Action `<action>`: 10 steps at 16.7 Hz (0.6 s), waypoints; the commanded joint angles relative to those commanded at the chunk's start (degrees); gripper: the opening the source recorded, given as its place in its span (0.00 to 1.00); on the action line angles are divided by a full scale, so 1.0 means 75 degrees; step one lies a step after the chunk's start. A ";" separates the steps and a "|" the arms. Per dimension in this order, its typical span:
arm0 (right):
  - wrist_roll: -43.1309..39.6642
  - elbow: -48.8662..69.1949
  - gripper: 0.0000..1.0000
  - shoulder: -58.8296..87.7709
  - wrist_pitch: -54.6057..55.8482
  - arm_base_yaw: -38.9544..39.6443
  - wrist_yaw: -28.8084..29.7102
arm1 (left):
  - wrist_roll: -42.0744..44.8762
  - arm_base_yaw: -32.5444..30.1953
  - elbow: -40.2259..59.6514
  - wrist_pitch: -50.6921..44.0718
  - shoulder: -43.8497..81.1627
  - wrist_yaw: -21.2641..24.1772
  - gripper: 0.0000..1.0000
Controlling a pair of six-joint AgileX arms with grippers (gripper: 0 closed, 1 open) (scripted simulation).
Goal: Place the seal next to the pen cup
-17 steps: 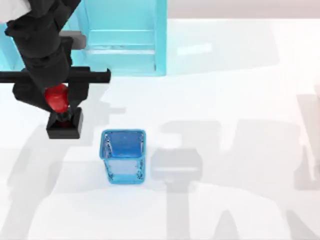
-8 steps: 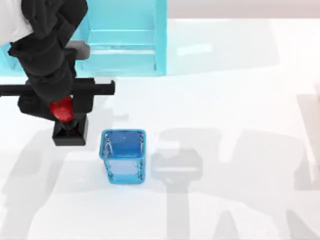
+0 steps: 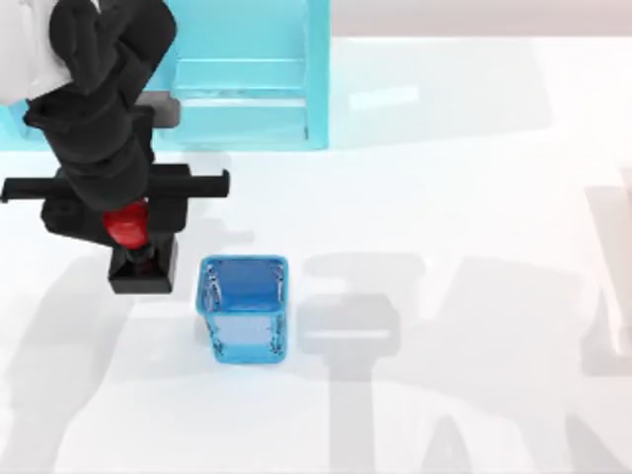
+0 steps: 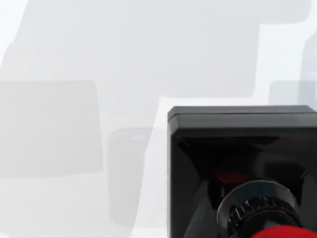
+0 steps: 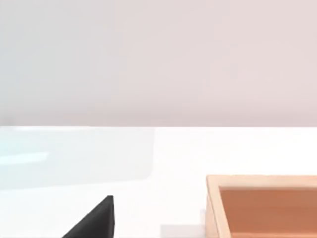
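While the left arm reaches over the left part of the table (image 3: 444,178), its left gripper (image 3: 128,225) holds the seal (image 3: 141,267) by the round red knob, the fingers closed against the knob from either side. In the top view the knob peeks out from under the black wrist, and the seal's black square base sits just below it, towards the near edge of the table. Whether the base rests on the table or hangs just above it, I cannot tell.

The pen cup (image 3: 245,308) stands upright just to the right of the seal, a narrow strip of white table between them; the two are not touching. The cup's square blue rim faces up and its glossy walls taper downward. Behind both, at the far left of the table, stands a large cyan shelf unit (image 3: 247,79), well apart from the cup.

From the left wrist view the seal (image 4: 242,163) is seen from above at close range: the flat black block, the ribbed dark collar at the foot of the knob, and a sliver of red at the picture's edge, with pale table and soft grey shadows around it.

The right wrist view shows the table, the corner of a wooden box (image 5: 262,206) and a dark pointed shape.
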 joint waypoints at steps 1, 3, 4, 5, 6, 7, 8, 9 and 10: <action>0.0000 0.0000 1.00 0.0000 0.0000 0.0000 0.0000 | 0.0000 0.0000 0.0000 0.0000 0.0000 0.0000 0.00; 0.0000 0.0000 1.00 0.0000 0.0000 0.0000 0.0000 | 0.0000 0.0000 0.0000 0.0000 0.0000 0.0000 0.15; 0.0000 0.0000 1.00 0.0000 0.0000 0.0000 0.0000 | 0.0000 0.0000 0.0000 0.0000 0.0000 0.0000 0.23; 0.0000 0.0000 1.00 0.0000 0.0000 0.0000 0.0000 | 0.0000 0.0000 0.0000 0.0000 0.0000 0.0000 0.30; 0.0000 0.0000 1.00 0.0000 0.0000 0.0000 0.0000 | 0.0000 0.0000 0.0000 0.0000 0.0000 0.0000 0.38; 0.0000 0.0000 1.00 0.0000 0.0000 0.0000 0.0000 | 0.0000 0.0000 0.0000 0.0000 0.0000 0.0000 0.45; 0.0000 0.0000 1.00 0.0000 0.0000 0.0000 0.0000 | 0.0000 0.0000 0.0000 0.0000 0.0000 0.0000 0.53; 0.0000 0.0000 1.00 0.0000 0.0000 0.0000 0.0000 | 0.0000 0.0000 0.0000 0.0000 0.0000 0.0000 0.60; 0.0000 0.0000 1.00 0.0000 0.0000 0.0000 0.0000 | 0.0000 0.0000 0.0000 0.0000 0.0000 0.0000 0.68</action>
